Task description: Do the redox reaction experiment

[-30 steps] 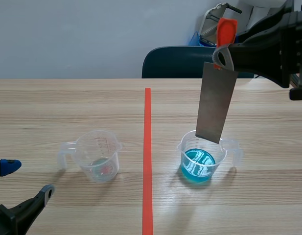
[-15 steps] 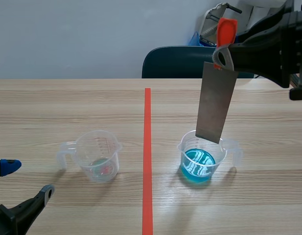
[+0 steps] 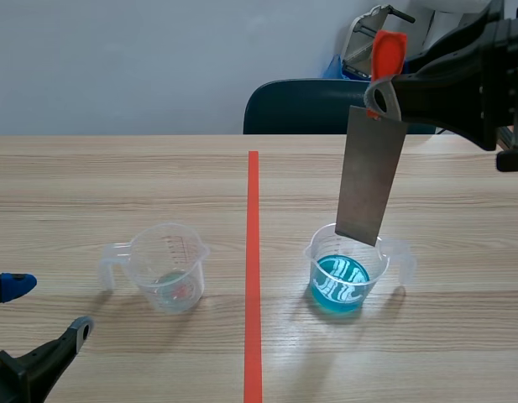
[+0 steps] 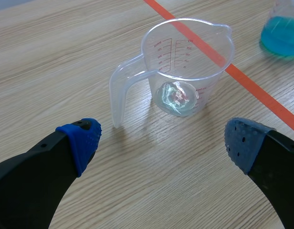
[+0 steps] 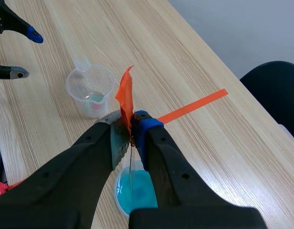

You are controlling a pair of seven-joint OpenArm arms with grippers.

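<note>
Landmark: measuring cup of blue liquid (image 3: 349, 273), upright on the wooden surface (image 3: 116, 185), handle turned away from the orange-red tape line (image 3: 253, 252).

Right tool (image 3: 380, 96): raised above the blue cup, fingers pressed together on the top end of a flat grey metal strip (image 3: 372, 176). An orange tab (image 3: 386, 54) sticks up out of the pinch. The strip hangs nearly vertical, slightly tilted, with its lower edge over the cup's far rim. From the right wrist it is edge-on, a thin line over the blue liquid. Whether its end is wetted cannot be made out.

Clear measuring cup (image 3: 168, 267): across the tape line from the blue cup and well apart from it, upright, handle pointing away from the blue cup. A faint glinting residue lies at its bottom, too slight to identify.

Left tool (image 4: 163, 140): fingers spread wide over bare wood, low, beyond the clear cup from the blue cup and nearer the robot.

Margins: wood grain shows on every side of the blue cup. The surface's far edge runs behind it, with a dark chair (image 3: 305, 107) beyond. The right arm is cut off at the frame edge, and only the fingertips of the left tool show in the scene view.
</note>
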